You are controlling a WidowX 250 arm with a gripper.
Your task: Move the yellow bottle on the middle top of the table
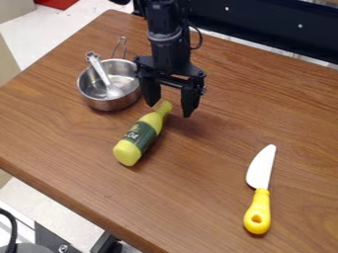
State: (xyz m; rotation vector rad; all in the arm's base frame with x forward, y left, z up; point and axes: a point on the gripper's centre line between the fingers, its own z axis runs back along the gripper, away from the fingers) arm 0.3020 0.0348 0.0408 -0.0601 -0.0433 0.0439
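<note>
Fixed camera above, facing down aslant at table [191, 192].

Seeing a round metal pot [105, 103] at the upper left, with a loop handle standing up at the back and a silver spoon [100, 71] resting inside, its handle crossing the rim. Also seeing a toy knife [261, 187] lying at the lower right, white blade pointing up the view, yellow handle toward the bottom edge, with a hole near its end.
</note>
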